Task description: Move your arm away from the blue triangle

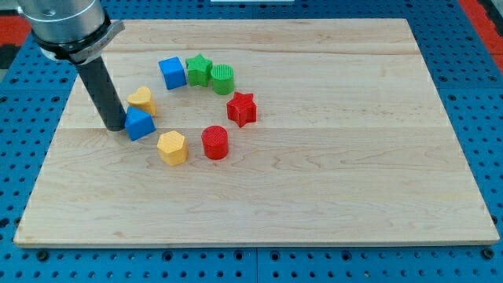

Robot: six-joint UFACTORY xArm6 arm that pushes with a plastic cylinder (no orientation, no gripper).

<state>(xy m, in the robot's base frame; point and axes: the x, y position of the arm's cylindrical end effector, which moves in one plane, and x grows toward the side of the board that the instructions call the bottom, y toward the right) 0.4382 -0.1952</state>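
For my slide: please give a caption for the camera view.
My tip rests beside the blue triangle, on the view's left.

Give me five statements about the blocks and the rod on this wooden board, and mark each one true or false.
1. My tip is right beside the blue triangle block, on the side toward the view's left. True.
2. The yellow heart block lies at the view's far right of the board. False: it lies toward the view's left, just above the blue triangle block.
3. The red cylinder block is to the view's right of the yellow hexagon block. True.
4. The green star block is stacked on the blue cube block. False: they are side by side on the wooden board.
5. Two red blocks are present. True: the cylinder and the red star block.
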